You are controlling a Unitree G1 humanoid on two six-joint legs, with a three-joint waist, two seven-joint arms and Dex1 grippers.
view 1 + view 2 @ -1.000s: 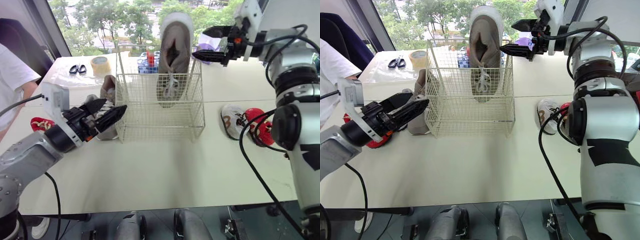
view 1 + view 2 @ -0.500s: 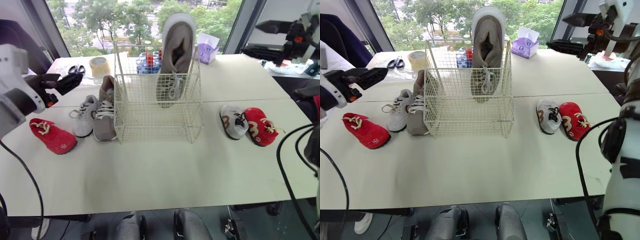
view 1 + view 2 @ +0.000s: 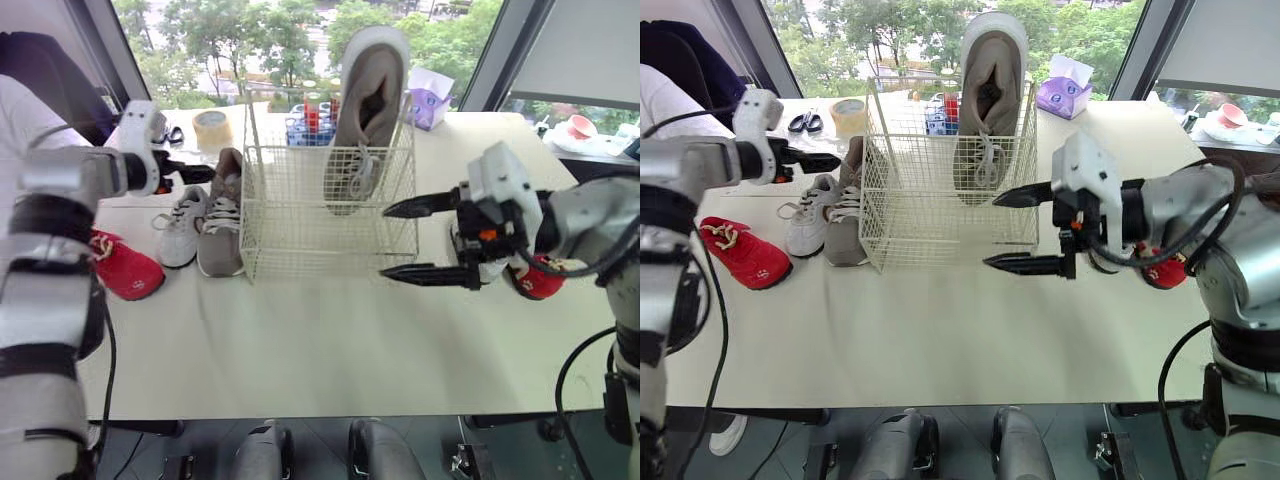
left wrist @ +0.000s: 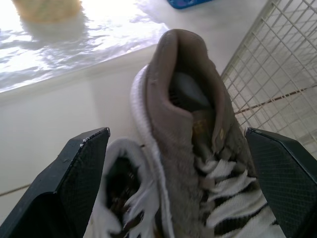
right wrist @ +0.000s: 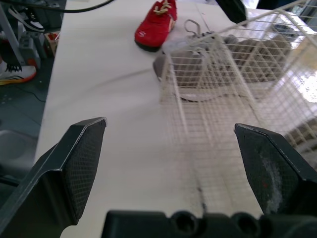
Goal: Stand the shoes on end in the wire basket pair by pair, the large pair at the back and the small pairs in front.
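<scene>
The wire basket (image 3: pixel 330 215) stands mid-table with one large grey shoe (image 3: pixel 368 100) on end at its back. Its mate (image 3: pixel 220 215) lies just left of the basket, beside a small white shoe (image 3: pixel 180 225) and a small red shoe (image 3: pixel 125 268). My left gripper (image 4: pixel 176 131) is open, its fingers (image 4: pixel 81 163) spread either side of the lying grey shoe's heel (image 4: pixel 188 99). My right gripper (image 3: pixel 385 242) hangs open at the basket's front right corner, holding nothing. Behind it lies another small red shoe (image 3: pixel 535 282), with a small white one mostly hidden.
A tape roll (image 3: pixel 212 128), scissors (image 3: pixel 175 135) and a blue rack (image 3: pixel 310 120) sit behind the basket, a tissue box (image 3: pixel 430 85) at the back right. A person in a white sleeve (image 3: pixel 30 110) stands at the table's left.
My right gripper came down from high behind the basket to its front right corner. My left gripper swung out left, then in to the lying grey shoe's heel. The camera shifted.
</scene>
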